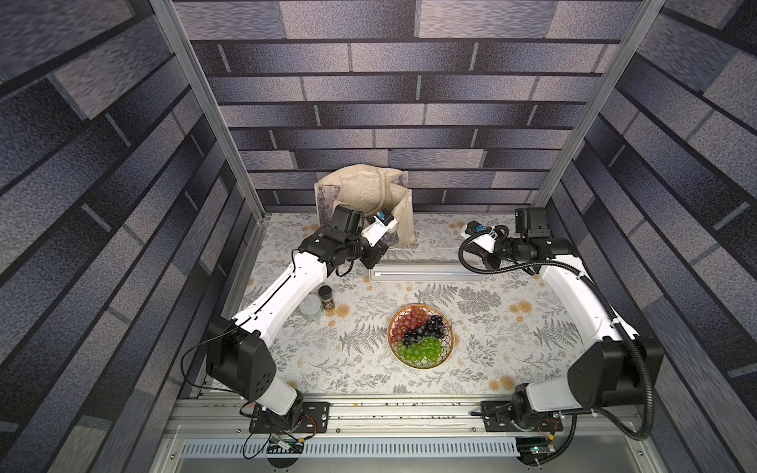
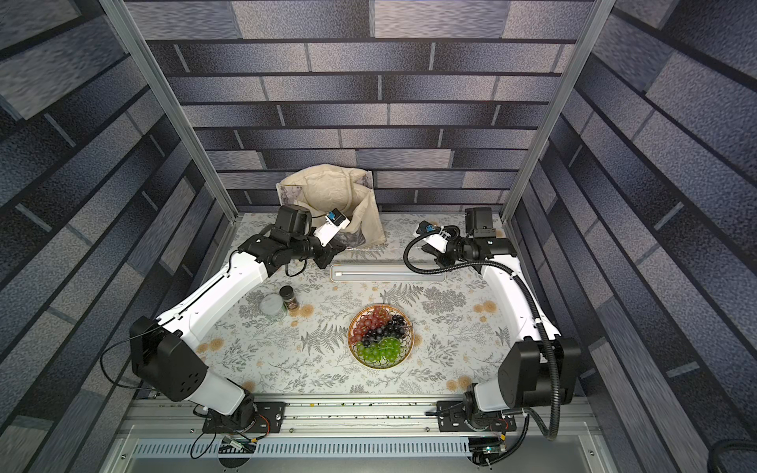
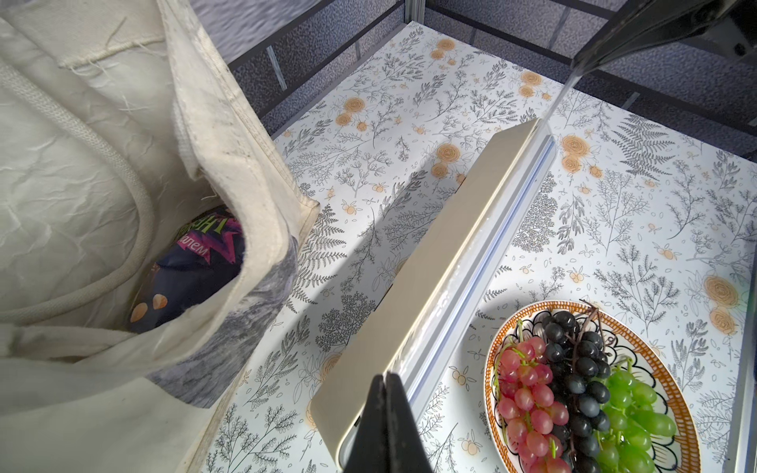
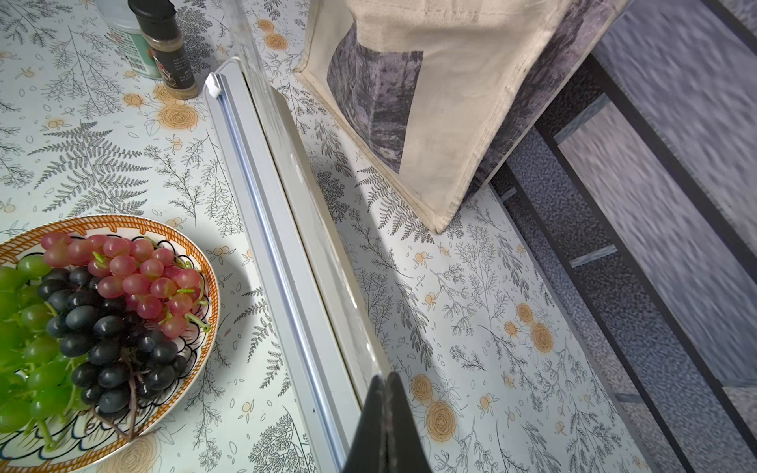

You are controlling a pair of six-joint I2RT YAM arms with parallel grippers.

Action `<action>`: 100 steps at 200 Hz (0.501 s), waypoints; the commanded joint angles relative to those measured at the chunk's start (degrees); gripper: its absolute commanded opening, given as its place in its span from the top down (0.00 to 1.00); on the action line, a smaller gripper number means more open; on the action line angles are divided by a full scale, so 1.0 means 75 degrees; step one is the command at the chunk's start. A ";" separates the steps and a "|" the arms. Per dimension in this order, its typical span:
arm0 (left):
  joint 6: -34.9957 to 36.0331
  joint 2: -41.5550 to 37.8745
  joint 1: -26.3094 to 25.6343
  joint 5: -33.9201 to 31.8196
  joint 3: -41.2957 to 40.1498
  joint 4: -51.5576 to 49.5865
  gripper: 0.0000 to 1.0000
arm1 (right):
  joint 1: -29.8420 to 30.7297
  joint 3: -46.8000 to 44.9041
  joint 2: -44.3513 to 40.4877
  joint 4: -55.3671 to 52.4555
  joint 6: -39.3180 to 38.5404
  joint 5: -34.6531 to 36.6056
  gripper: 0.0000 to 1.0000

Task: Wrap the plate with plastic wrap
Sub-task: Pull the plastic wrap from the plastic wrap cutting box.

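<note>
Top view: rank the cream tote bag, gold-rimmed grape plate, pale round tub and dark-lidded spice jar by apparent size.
1. Cream tote bag
2. Gold-rimmed grape plate
3. Pale round tub
4. Dark-lidded spice jar

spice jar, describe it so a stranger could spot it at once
On the floral table, look beside the left arm. Of two small containers there, the spice jar is the slim brown one with a black cap, not the wider pale tub.
</note>
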 commanded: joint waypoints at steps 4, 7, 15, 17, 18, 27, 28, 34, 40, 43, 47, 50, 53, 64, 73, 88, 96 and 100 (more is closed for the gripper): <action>-0.0103 -0.0403 0.0001 -0.0233 0.0238 0.0210 1.00 | -0.0098 -0.0071 -0.0301 0.0311 0.0047 0.0040 1.00; -0.0104 -0.0416 0.0001 -0.0237 0.0241 0.0205 1.00 | -0.0101 -0.0070 -0.0301 0.0312 0.0045 0.0029 1.00; -0.0107 -0.0420 -0.0011 -0.0252 0.0227 0.0209 1.00 | -0.0096 -0.0070 -0.0308 0.0317 0.0053 0.0019 1.00; -0.0112 -0.0418 -0.0011 -0.0265 0.0230 0.0210 1.00 | -0.0099 -0.0070 -0.0309 0.0325 0.0047 0.0017 1.00; -0.0107 -0.0416 -0.0011 -0.0263 0.0228 0.0216 1.00 | -0.0101 -0.0070 -0.0315 0.0325 0.0046 0.0016 1.00; -0.0105 -0.0426 -0.0023 -0.0285 0.0228 0.0209 1.00 | -0.0097 -0.0070 -0.0323 0.0339 0.0045 -0.0013 1.00; -0.0109 -0.0426 -0.0023 -0.0290 0.0227 0.0210 1.00 | -0.0094 -0.0070 -0.0322 0.0349 0.0045 -0.0016 1.00; -0.0102 -0.0436 -0.0023 -0.0286 0.0226 0.0196 1.00 | -0.0100 -0.0070 -0.0327 0.0361 0.0047 -0.0025 1.00; -0.0105 -0.0438 -0.0023 -0.0311 0.0224 0.0207 1.00 | -0.0092 -0.0062 -0.0321 0.0375 0.0046 -0.0026 1.00; -0.0111 -0.0440 -0.0023 -0.0323 0.0216 0.0201 1.00 | -0.0096 -0.0066 -0.0321 0.0388 0.0051 -0.0020 1.00; -0.0103 -0.0438 -0.0023 -0.0321 0.0221 0.0216 1.00 | -0.0102 -0.0059 -0.0323 0.0391 0.0052 -0.0021 1.00; -0.0102 -0.0446 -0.0023 -0.0323 0.0220 0.0205 1.00 | -0.0096 -0.0059 -0.0313 0.0394 0.0046 -0.0030 1.00; -0.0105 -0.0454 -0.0023 -0.0329 0.0216 0.0220 1.00 | -0.0103 -0.0053 -0.0310 0.0405 0.0054 -0.0028 1.00; -0.0093 -0.0452 -0.0023 -0.0351 0.0217 0.0227 1.00 | -0.0099 -0.0027 -0.0301 0.0403 0.0057 -0.0031 1.00; -0.0097 -0.0463 -0.0023 -0.0364 0.0213 0.0247 1.00 | -0.0101 -0.0012 -0.0301 0.0408 0.0057 -0.0031 1.00; -0.0096 -0.0462 -0.0023 -0.0359 0.0215 0.0268 1.00 | -0.0093 0.0023 -0.0298 0.0418 0.0069 -0.0045 1.00; -0.0096 -0.0461 -0.0023 -0.0360 0.0239 0.0269 1.00 | -0.0100 0.0035 -0.0298 0.0434 0.0080 -0.0049 1.00; -0.0091 -0.0458 -0.0023 -0.0361 0.0239 0.0266 1.00 | -0.0103 0.0052 -0.0304 0.0447 0.0080 -0.0054 1.00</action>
